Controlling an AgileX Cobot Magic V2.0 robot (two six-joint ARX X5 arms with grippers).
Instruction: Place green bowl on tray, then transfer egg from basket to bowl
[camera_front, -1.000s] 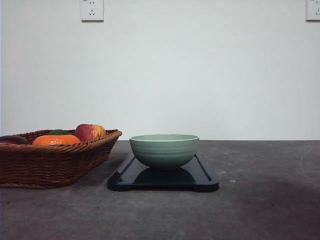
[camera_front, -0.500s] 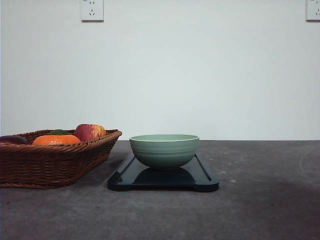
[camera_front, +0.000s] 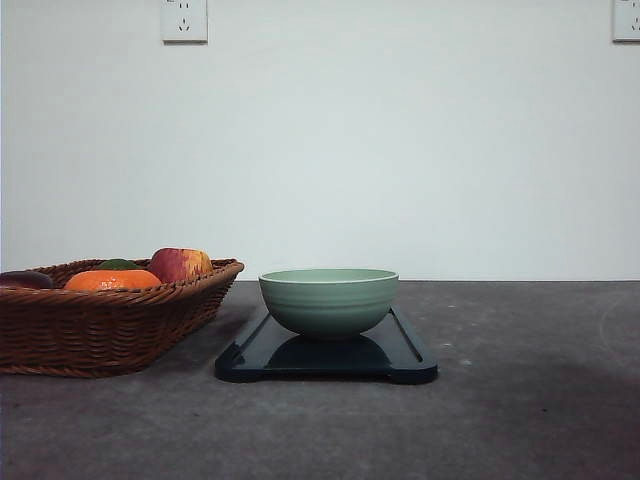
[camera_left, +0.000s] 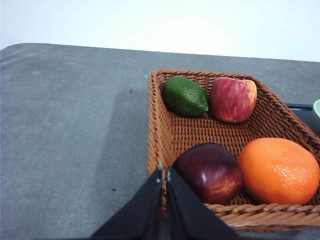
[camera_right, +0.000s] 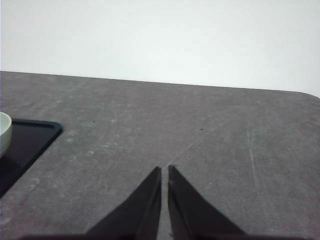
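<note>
The green bowl (camera_front: 328, 300) stands upright on the dark tray (camera_front: 405, 355) at the table's middle. To its left sits the wicker basket (camera_front: 100, 330). In the left wrist view my left gripper (camera_left: 163, 171) is shut and empty, its tips over the basket's (camera_left: 155, 130) near rim. My right gripper (camera_right: 164, 170) is shut and empty above bare table, right of the tray (camera_right: 30, 137), where a sliver of the bowl (camera_right: 4, 132) shows. The egg is out of view; the bowl's inside is hidden.
The basket holds a green fruit (camera_left: 185, 96), a red-yellow apple (camera_left: 233, 99), a dark red fruit (camera_left: 210, 172) and an orange fruit (camera_left: 279, 171). Grey tabletop (camera_front: 520, 400) stretches right of the tray. A white wall stands behind.
</note>
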